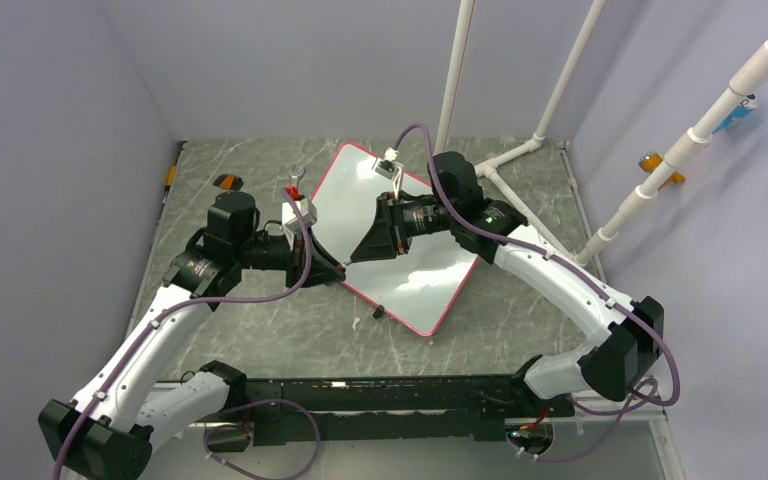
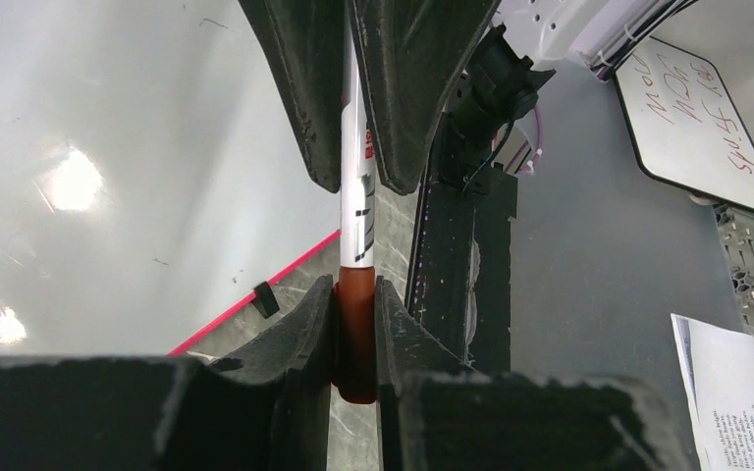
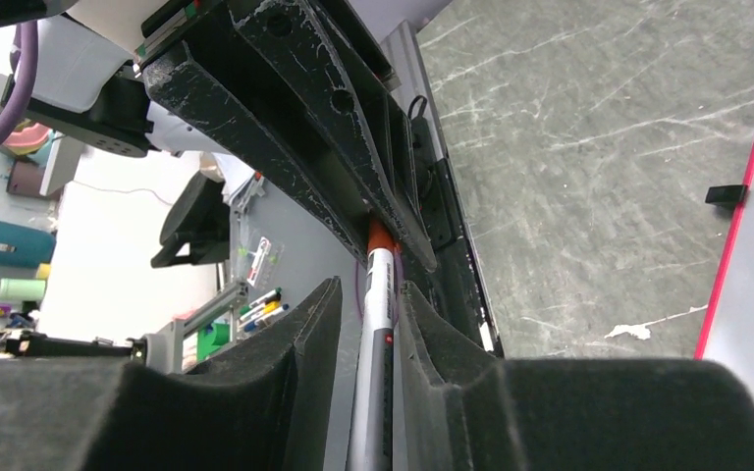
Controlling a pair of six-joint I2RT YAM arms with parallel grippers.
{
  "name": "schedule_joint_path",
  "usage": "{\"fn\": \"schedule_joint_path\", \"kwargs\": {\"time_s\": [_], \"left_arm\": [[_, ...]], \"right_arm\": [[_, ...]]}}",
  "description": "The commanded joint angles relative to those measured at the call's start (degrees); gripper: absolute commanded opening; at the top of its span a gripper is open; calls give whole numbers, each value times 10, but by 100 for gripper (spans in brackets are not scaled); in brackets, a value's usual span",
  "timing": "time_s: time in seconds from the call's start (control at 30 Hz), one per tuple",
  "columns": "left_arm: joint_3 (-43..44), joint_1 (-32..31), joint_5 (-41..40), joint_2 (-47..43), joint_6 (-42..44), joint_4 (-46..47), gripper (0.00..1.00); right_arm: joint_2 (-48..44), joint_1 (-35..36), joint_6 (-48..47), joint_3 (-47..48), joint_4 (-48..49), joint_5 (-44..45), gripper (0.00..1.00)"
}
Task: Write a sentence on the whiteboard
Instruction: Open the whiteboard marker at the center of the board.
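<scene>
Left claw [image 2: 356,294] nearest lens, clamped on red cap [image 2: 355,343] of marker [image 2: 356,211]; right claw [image 3: 371,294] part open around white barrel opposite, likely to pull cap off. Blank whiteboard [image 1: 430,285] flat mid-surface [image 1: 260,340], beneath both claws; sentence not begun.

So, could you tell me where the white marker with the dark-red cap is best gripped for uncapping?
Grip the white barrel crosswise, coming from the end opposite the dark-red cap. The left gripper clamps the cap, so only the straight barrel is free; the right gripper is around it but has not yet gripped it.
</scene>
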Motion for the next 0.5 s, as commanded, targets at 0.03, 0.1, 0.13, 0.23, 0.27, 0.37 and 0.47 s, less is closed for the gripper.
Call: {"fn": "schedule_joint_path", "kwargs": {"time_s": [0.03, 0.1, 0.13, 0.23, 0.27, 0.37, 0.47], "left_arm": [[20, -2, 3, -3, 14, 12, 0], [22, -2, 3, -2, 13, 10, 0], [22, -2, 4, -2, 14, 9, 0], [22, -2, 4, -1, 14, 9, 0], [22, -2, 3, -2, 14, 9, 0], [21, -2, 1, -3, 14, 9, 0], [21, -3, 2, -2, 14, 8, 0]], "right_arm": [[6, 1, 6, 33, 16, -28, 29], [7, 1, 6, 33, 16, -30, 28], [8, 1, 6, 31, 16, -31, 28], [9, 2, 6, 31, 16, -35, 28], [9, 2, 6, 31, 16, -37, 28], [11, 2, 4, 32, 13, -43, 30], [10, 3, 3, 31, 14, -43, 31]]}}
